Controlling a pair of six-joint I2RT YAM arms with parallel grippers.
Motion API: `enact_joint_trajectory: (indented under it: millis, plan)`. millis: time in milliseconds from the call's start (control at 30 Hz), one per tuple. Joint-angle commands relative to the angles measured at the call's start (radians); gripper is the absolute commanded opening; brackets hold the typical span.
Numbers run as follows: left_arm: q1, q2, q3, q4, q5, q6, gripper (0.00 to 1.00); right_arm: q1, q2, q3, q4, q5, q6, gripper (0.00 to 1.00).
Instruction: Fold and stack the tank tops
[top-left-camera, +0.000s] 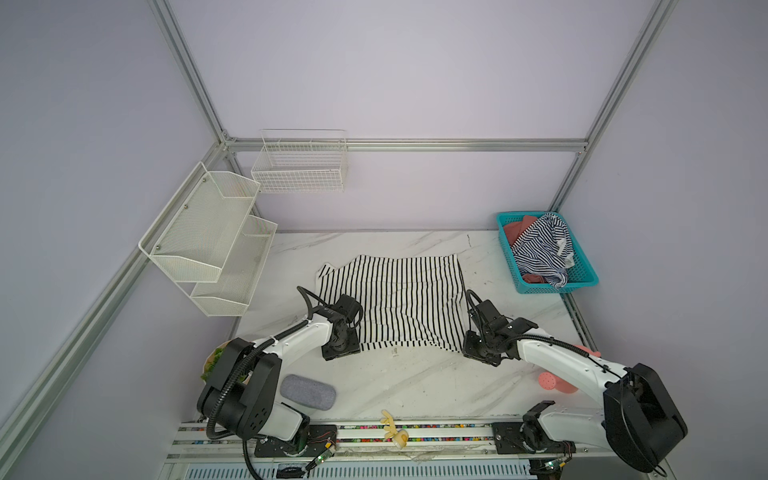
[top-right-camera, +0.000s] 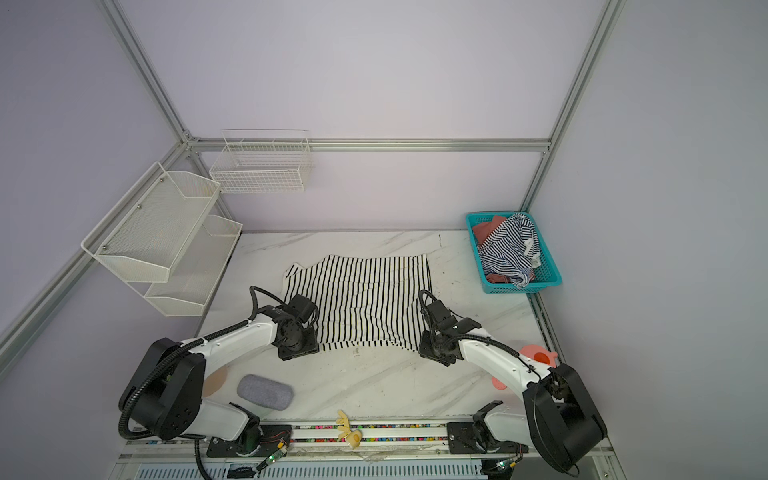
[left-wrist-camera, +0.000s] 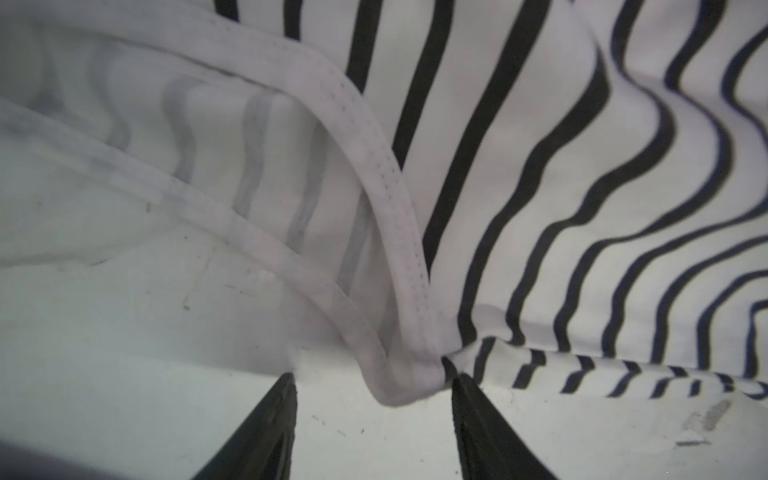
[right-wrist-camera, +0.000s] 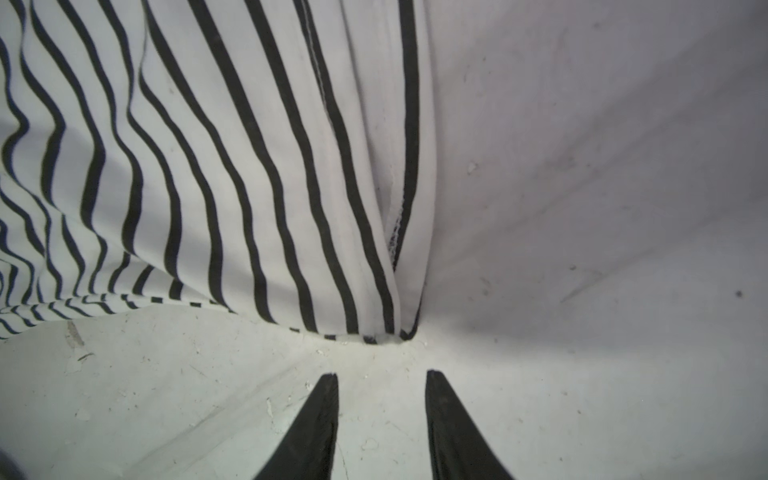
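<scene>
Left wrist view has the left pincer (left-wrist-camera: 372, 380) standing wide, its jaws on either side of the white-trimmed strap end (left-wrist-camera: 409, 374) of the black-striped white tank top (left-wrist-camera: 540, 174), not closed on it. In the right wrist view the right pincer (right-wrist-camera: 380, 374) is parted more narrowly and holds nothing, just short of the top's near corner (right-wrist-camera: 395, 332).

In both top views this top lies spread mid-worktop (top-left-camera: 415, 386), while the navy-striped tank top (top-left-camera: 540, 249) sits heaped in the teal basket (top-left-camera: 584, 282) at the far right.

The likely risks:
- The left jaws may catch only one of the two trim layers, so the other peels away on the lift.
- The right jaws, closing where they stand, would probably nip bare worktop and miss the cloth.
- One corner rising alone would skew the fold, and the ripples in the fabric could be creased in.
</scene>
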Motion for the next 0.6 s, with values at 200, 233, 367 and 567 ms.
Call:
enact_joint_trajectory:
  millis: [200,233,367,567]
  plan:
    - [0.006,0.025,0.055,0.039,-0.019,-0.009,0.56,0.009,0.054,-0.014,0.061,0.02,0.02,0.36]
    - [0.006,0.026,0.054,0.039,-0.021,-0.008,0.55,0.008,0.063,-0.012,0.066,0.02,0.019,0.35]
    - [0.006,0.033,0.048,0.041,-0.023,-0.007,0.52,0.008,0.088,-0.017,0.084,0.015,0.01,0.31]
    - [0.007,0.037,0.033,0.046,-0.03,-0.008,0.48,0.008,0.115,-0.029,0.093,0.019,0.002,0.24]
